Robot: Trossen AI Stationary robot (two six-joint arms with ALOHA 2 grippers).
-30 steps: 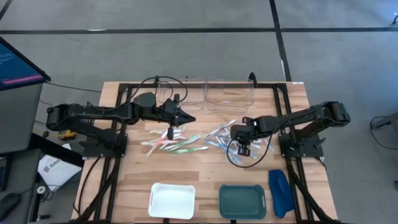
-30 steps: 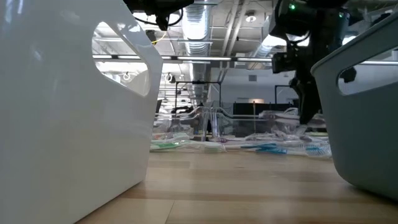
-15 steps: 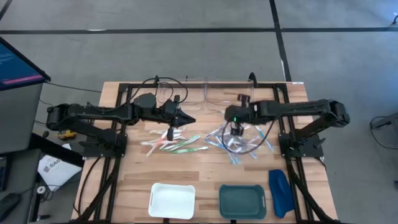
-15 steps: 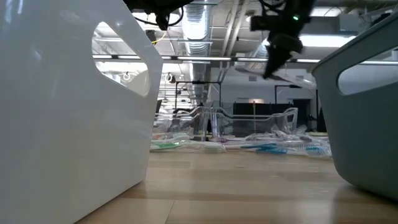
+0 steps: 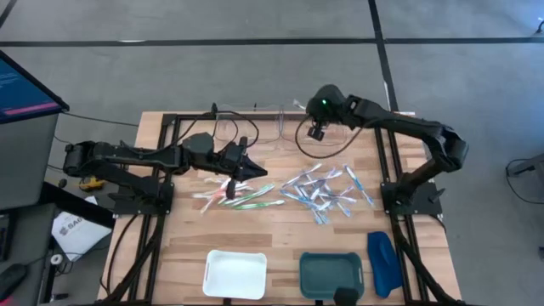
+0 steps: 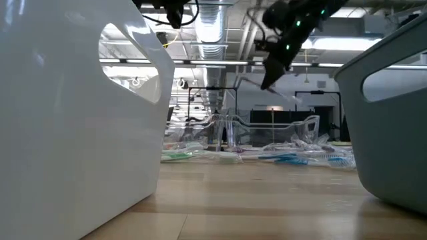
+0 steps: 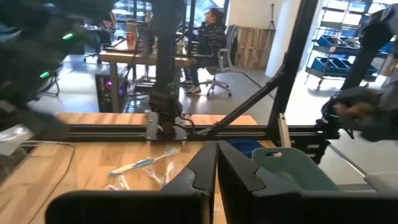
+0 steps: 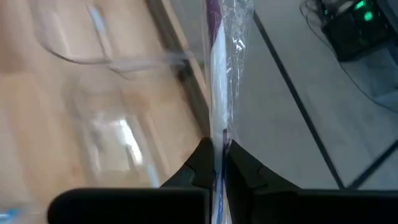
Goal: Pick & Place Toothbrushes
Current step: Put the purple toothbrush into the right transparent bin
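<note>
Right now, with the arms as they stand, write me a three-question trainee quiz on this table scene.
1. True or false: the right gripper is shut on a wrapped toothbrush.
2. Which tray sits nearer the dark-blue oblong object: (a) the white tray or (b) the teal tray?
3. Fill in: the right gripper hangs above the far edge of the table, by the clear ____.

Key: 1 true. 2 b. 3 bins. The left gripper is shut, above the pink and green toothbrushes.
</note>
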